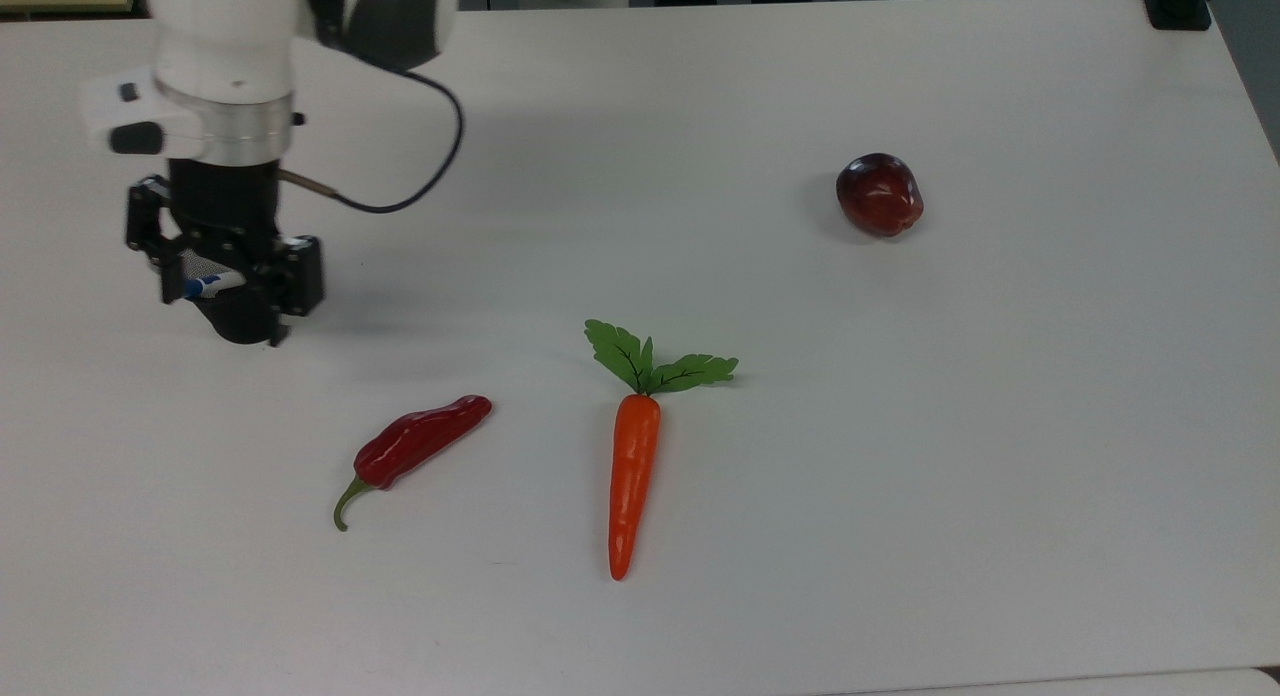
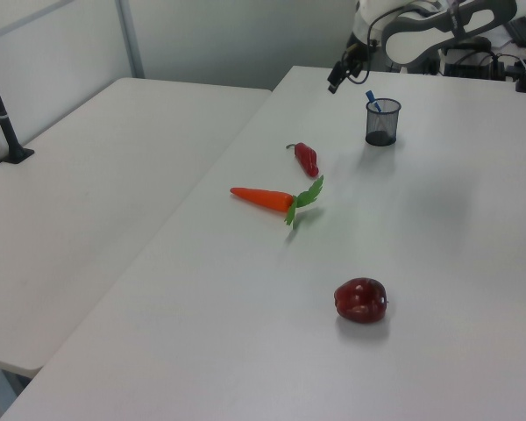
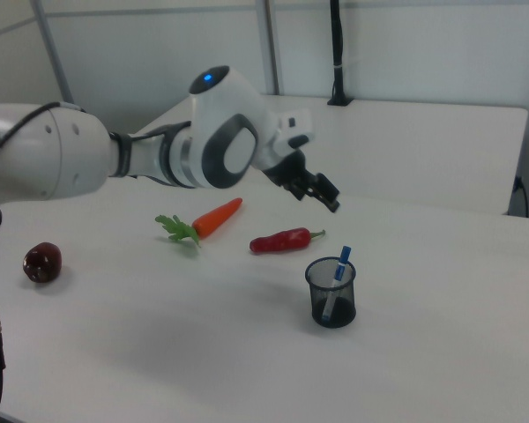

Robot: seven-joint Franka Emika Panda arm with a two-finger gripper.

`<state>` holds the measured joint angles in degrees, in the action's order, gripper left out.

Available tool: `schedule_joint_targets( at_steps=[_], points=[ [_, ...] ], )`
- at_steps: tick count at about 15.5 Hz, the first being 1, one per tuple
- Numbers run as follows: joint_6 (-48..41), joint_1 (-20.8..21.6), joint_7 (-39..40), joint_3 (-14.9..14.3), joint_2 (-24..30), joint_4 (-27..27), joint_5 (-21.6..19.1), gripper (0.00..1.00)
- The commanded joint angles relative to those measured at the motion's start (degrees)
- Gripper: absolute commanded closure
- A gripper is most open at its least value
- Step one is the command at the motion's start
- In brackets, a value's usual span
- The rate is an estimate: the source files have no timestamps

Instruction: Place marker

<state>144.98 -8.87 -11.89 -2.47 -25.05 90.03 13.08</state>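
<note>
From the top view's left I see my gripper (image 1: 228, 276), jaws spread wide and empty, above the mesh cup (image 3: 331, 292) where the marker (image 3: 336, 279) leans blue cap up, so placing looks done and I'd next back clear.

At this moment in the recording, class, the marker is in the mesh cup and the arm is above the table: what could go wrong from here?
1. The marker leans against the rim of the mesh cup, with its blue cap sticking out; a nudge might tip the light cup over.
2. The open claw hangs close above the cup, so a low sweep could catch the marker's top.
3. The red pepper lies near the cup and could get knocked.
</note>
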Motion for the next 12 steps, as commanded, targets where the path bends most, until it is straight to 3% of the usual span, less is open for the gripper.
schedule_joint_targets(
  at_steps=[1, 5, 7, 10, 12],
  points=[
    [-10.1, 4.6, -0.7, 1.1, 5.4, 0.2, 0.4, 0.00],
    [-24.0, 5.0, -0.2, 7.4, 10.5, 0.1, 0.2, 0.00],
    [-31.8, 5.1, 1.9, 9.3, 13.3, 0.1, -2.6, 0.00],
    [-41.5, 7.1, 8.5, 8.9, 19.1, 0.6, -9.4, 0.00],
    [-46.9, 8.7, 8.5, 7.8, 21.4, 0.7, -9.5, 0.00]
  ],
)
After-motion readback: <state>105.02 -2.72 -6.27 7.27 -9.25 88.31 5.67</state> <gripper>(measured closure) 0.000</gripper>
